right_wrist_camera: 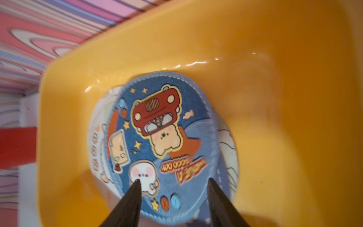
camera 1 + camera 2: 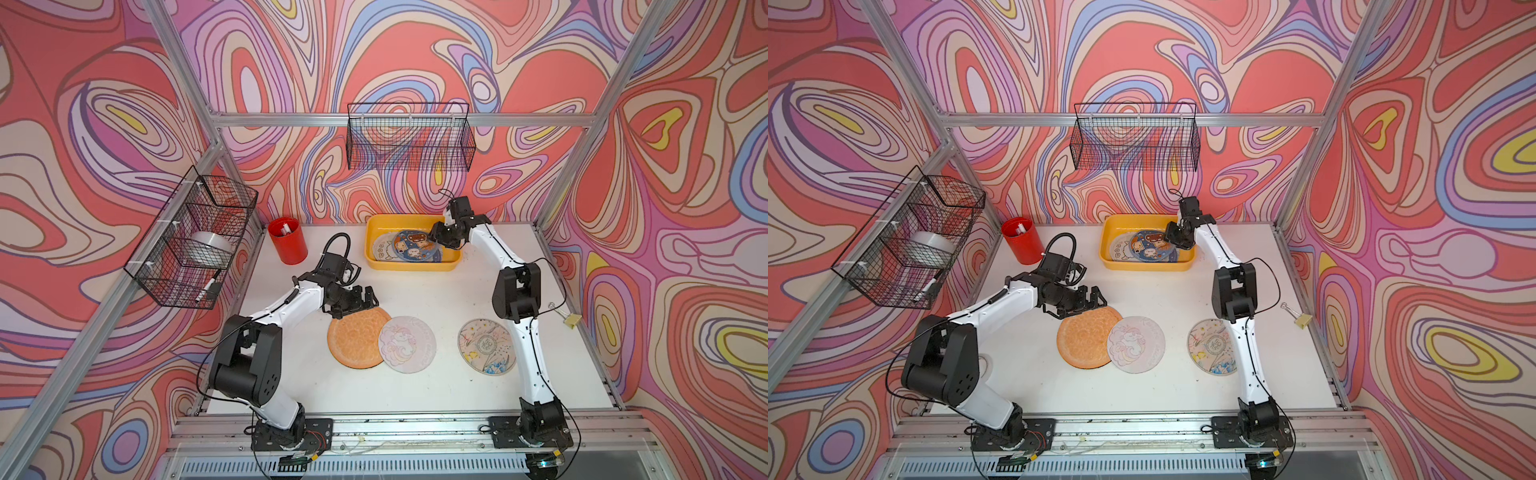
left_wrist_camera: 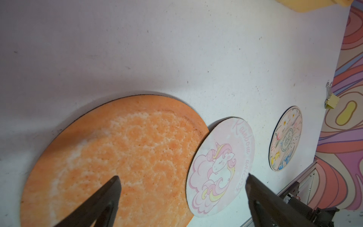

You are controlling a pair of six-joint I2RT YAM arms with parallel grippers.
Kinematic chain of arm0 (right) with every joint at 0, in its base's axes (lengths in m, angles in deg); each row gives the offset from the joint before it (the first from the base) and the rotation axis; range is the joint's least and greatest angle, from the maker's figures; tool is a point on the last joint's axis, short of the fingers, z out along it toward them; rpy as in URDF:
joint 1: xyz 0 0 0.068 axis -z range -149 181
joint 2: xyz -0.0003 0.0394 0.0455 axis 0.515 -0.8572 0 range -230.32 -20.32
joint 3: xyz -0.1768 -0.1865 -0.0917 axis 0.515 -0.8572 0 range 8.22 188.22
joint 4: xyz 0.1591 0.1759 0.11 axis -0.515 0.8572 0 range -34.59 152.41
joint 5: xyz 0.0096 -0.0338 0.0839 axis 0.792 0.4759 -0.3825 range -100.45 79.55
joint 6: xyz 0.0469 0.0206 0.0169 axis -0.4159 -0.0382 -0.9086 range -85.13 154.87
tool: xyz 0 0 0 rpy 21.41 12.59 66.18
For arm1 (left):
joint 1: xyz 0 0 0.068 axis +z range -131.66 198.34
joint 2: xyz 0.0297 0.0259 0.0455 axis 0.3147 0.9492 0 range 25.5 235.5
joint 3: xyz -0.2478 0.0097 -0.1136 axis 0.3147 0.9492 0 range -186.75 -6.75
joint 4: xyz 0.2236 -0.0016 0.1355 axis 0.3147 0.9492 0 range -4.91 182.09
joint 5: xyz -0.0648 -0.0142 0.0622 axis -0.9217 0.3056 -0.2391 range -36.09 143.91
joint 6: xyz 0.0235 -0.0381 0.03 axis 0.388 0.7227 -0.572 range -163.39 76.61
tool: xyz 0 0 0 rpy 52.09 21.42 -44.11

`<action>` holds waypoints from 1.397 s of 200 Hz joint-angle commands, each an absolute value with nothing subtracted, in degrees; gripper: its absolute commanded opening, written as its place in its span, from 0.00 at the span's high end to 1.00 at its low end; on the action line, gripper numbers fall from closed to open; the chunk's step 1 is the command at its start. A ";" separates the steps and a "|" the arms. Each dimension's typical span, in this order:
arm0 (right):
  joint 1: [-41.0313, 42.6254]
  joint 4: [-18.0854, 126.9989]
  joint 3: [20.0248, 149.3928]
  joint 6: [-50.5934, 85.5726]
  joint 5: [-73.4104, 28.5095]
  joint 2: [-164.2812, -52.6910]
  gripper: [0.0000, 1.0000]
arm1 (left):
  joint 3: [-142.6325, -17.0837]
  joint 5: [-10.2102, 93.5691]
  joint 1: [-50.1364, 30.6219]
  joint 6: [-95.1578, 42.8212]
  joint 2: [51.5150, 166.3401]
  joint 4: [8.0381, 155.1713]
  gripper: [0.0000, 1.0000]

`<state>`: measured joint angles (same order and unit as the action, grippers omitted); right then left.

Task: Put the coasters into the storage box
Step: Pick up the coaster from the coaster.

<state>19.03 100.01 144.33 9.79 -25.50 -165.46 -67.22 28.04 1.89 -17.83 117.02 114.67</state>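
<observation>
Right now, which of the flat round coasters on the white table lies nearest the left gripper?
The textured orange coaster, at the left gripper; the pink unicorn coaster and floral coaster lie farther.

Robot-lab test cell: aluminium frame (image 2: 291,119), swirl-printed walls (image 2: 83,124), left arm (image 2: 282,307) and right arm (image 2: 494,245) on a front rail (image 2: 415,430).

A red cylindrical plastic cup (image 2: 287,245) stands far left on my white tabletop (image 2: 415,395); the black wire basket (image 2: 191,241) on the wall beside it holds a whitish tape roll (image 2: 210,247).
</observation>
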 commanded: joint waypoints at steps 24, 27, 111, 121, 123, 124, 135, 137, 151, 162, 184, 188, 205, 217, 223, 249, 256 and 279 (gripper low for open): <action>18.85 100.99 137.40 11.99 -26.69 -156.63 0.29 | -65.30 30.27 1.33 -15.12 113.10 115.84 0.00; 18.87 100.92 136.83 11.96 -27.11 -156.07 0.28 | -65.29 30.43 1.12 -14.98 113.09 115.93 0.00; 18.78 99.47 109.61 14.28 -36.74 -134.86 0.24 | -62.04 33.95 -8.37 -7.99 113.43 113.94 0.00; 18.51 98.95 104.72 14.06 -38.13 -131.57 0.24 | -62.12 34.13 -9.67 -7.38 114.31 114.00 0.01; 18.43 98.93 104.33 14.10 -38.22 -131.32 0.24 | -62.17 34.22 -9.86 -7.30 114.41 114.00 0.01; 18.41 98.85 103.55 14.12 -38.42 -130.78 0.24 | -62.19 34.26 -10.00 -7.24 114.47 114.00 0.01; 17.75 98.61 99.24 14.37 -39.16 -127.92 0.24 | -62.45 34.76 -11.23 -6.69 115.50 114.24 0.03; 17.65 98.62 98.45 14.50 -39.36 -127.44 0.24 | -62.54 34.82 -11.44 -6.66 115.72 114.26 0.03; 16.57 97.90 93.32 14.76 -40.94 -124.71 0.24 | -62.94 35.42 -12.44 -6.37 117.07 114.53 0.06; 15.37 97.18 89.52 14.79 -41.68 -122.95 0.25 | -63.49 35.98 -12.98 -6.46 118.22 114.85 0.11; 12.74 95.79 83.80 14.46 -42.72 -120.04 0.26 | -64.95 36.25 -13.55 -6.79 120.78 115.61 0.18; 12.31 95.62 82.96 14.24 -42.81 -119.64 0.26 | -65.22 36.23 -13.64 -6.81 121.23 115.75 0.19; 10.85 94.88 79.84 13.63 -43.51 -118.49 0.27 | -66.44 36.83 -14.32 -7.15 122.69 116.58 0.23; 9.98 94.89 77.91 13.61 -43.62 -117.93 0.28 | -66.73 37.21 -14.91 -7.27 123.14 116.50 0.26; 9.67 94.91 76.97 13.75 -43.69 -117.72 0.28 | -66.91 37.33 -15.16 -7.20 123.31 116.55 0.27; 8.64 95.59 73.25 14.72 -43.36 -116.87 0.30 | -67.63 37.40 -16.06 -7.10 124.61 116.67 0.33; 8.51 95.82 72.42 15.07 -43.08 -116.68 0.30 | -67.88 37.47 -16.27 -7.15 124.94 116.94 0.35; 8.33 97.04 70.75 16.24 -42.66 -116.39 0.31 | -68.30 37.61 -16.72 -7.09 125.51 117.18 0.39</action>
<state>8.87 96.23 72.38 14.45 -42.96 -118.08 -66.89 36.32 -16.23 -7.55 124.39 115.06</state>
